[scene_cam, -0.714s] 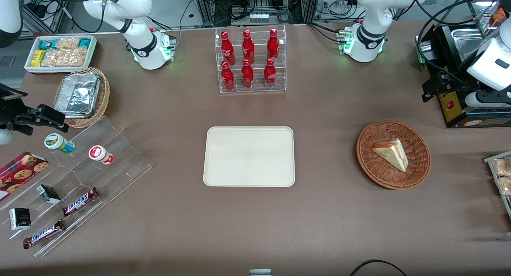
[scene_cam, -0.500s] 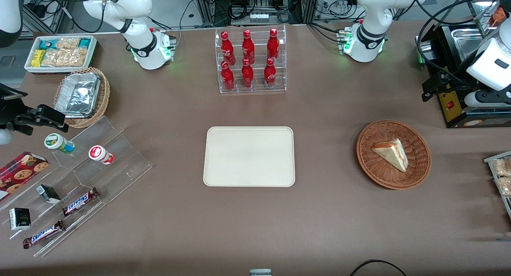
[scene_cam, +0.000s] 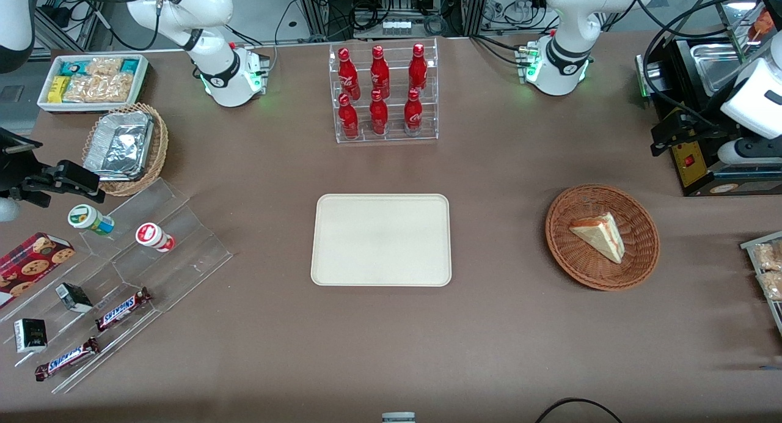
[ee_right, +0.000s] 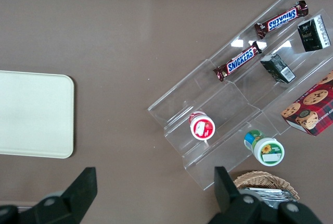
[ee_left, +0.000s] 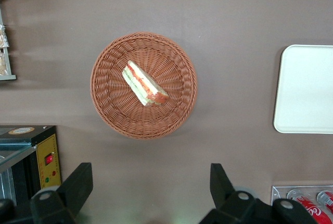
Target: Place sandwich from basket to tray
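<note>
Clock directions below are read on the front view, with 12 o'clock pointing away from the front camera.

The left arm's gripper [ee_left: 150,173] is hovering in the air above the bare brown table [scene_cam: 501,325], holding nothing. Its two black fingers [ee_left: 79,182] are standing wide apart, with open table showing between them. From the basket [scene_cam: 555,236], the gripper is sitting at about 1 o'clock, near the black appliance [scene_cam: 696,163] with the yellow panel and red switch.

The sandwich [scene_cam: 600,235] is lying in the middle of the reddish-brown wicker basket, clear of the fingers. It is resting on its side, its narrow tip pointing to about 5 o'clock and its wide end to 10 o'clock. In the left wrist view its cut side is showing red and green filling layers.

The cream tray [scene_cam: 382,270] is lying flat at 9 o'clock from the basket, well apart from it, with nothing on it. At 12 o'clock from the tray, a clear rack [scene_cam: 383,136] is holding six red Coca-Cola bottles [scene_cam: 379,74] upright. At 9 o'clock from the tray, toward the parked arm's end of the table, a clear stepped display [scene_cam: 177,239] is carrying two Snickers bars [scene_cam: 122,308] and small cups.
</note>
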`<state>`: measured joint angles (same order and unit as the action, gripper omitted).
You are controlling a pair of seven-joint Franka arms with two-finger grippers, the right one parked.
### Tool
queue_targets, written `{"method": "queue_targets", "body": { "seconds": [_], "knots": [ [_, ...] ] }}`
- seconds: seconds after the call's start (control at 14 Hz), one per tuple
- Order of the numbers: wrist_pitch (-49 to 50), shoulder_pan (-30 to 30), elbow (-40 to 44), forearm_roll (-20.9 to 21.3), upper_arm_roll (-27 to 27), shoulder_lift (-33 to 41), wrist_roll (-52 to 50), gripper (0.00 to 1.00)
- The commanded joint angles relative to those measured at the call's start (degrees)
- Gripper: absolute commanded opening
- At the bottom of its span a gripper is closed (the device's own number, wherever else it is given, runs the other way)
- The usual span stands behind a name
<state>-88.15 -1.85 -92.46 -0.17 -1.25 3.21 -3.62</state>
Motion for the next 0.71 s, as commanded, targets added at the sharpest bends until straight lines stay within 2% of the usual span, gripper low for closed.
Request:
{"method": "queue_targets", "body": {
  "seconds": [0.0, 0.36, 0.64],
  "knots": [
    [0.09, 0.80, 0.53, 0.53, -0.42, -0.57, 0.46, 1.00],
    [-0.18, 0.71, 0.01, 1.49, 1.16, -3.90, -10.59, 1.00],
    [-5.17, 0.71, -6.31, 1.93, 1.95, -4.61, -18.15, 1.00]
  ]
}}
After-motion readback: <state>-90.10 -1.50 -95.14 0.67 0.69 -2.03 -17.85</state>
